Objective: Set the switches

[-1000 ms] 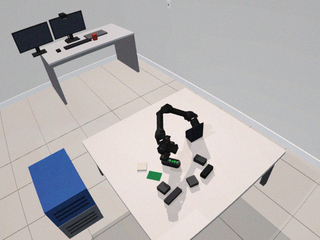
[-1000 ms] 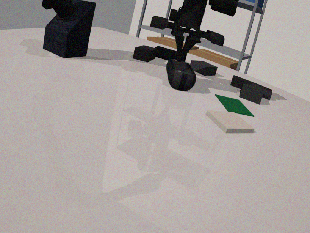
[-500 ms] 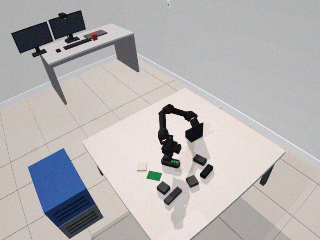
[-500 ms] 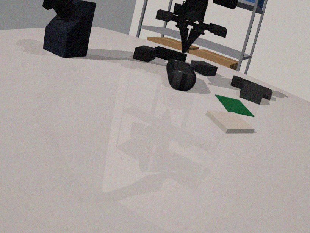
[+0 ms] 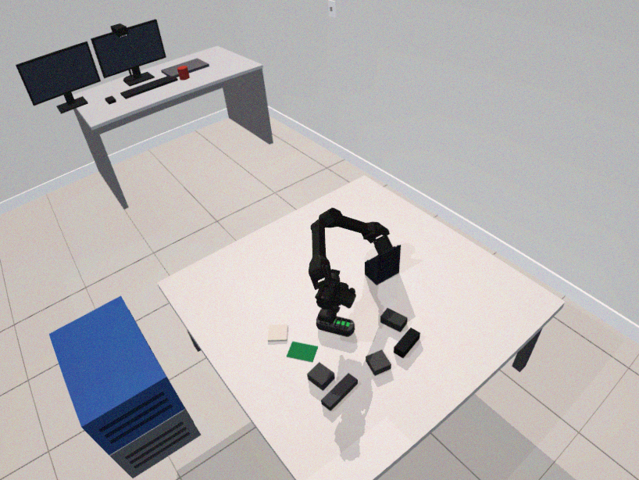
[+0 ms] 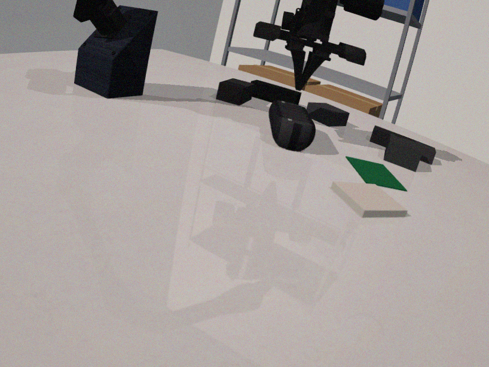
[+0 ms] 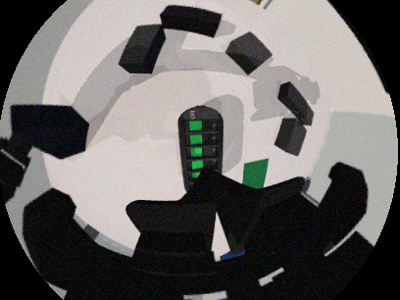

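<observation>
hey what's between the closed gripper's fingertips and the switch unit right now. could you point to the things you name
Only air, it seems: the exterior view shows the gripper (image 5: 326, 313) (image 6: 299, 89) (image 7: 206, 173) above the unit (image 5: 334, 326) (image 6: 292, 128) (image 7: 184, 147).

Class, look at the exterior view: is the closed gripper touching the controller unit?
No, the closed gripper's fingertips hang above the controller unit, a visible gap between them.
</observation>
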Tool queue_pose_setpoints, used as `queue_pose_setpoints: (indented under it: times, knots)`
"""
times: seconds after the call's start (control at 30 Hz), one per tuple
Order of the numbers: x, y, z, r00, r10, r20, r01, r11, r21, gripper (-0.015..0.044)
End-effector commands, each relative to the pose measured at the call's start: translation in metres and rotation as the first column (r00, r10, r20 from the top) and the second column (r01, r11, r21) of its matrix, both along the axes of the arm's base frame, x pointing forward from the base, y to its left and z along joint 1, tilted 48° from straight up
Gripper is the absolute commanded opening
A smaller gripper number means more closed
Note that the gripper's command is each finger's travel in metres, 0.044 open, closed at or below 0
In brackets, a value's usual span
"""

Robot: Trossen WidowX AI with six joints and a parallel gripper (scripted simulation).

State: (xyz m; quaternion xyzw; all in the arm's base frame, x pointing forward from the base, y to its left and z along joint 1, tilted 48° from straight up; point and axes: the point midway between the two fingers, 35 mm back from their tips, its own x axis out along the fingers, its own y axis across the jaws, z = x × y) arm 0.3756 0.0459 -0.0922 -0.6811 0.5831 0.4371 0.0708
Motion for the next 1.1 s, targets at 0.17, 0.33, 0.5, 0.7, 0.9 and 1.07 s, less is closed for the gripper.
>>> queue_pose_setpoints:
  times: [0.17, 0.33, 0.5, 0.7, 0.9, 1.07]
  knots:
    - [0.001, 0.001, 0.0, 1.0, -0.003, 0.005, 0.003, 1.0, 0.004, 0.0]
    - [0.002, 0.001, -0.001, 1.0, -0.003, 0.005, 0.003, 1.0, 0.004, 0.0]
    - [0.026, -0.003, -0.023, 1.0, -0.003, 0.007, 0.003, 1.0, 0.004, 0.0]
    - [0.038, -0.007, -0.037, 1.0, -0.003, 0.008, 0.003, 1.0, 0.004, 0.0]
    - [0.038, -0.013, -0.042, 1.0, -0.003, 0.008, 0.003, 1.0, 0.004, 0.0]
    - [0.038, -0.02, -0.049, 1.0, -0.003, 0.008, 0.003, 1.0, 0.003, 0.0]
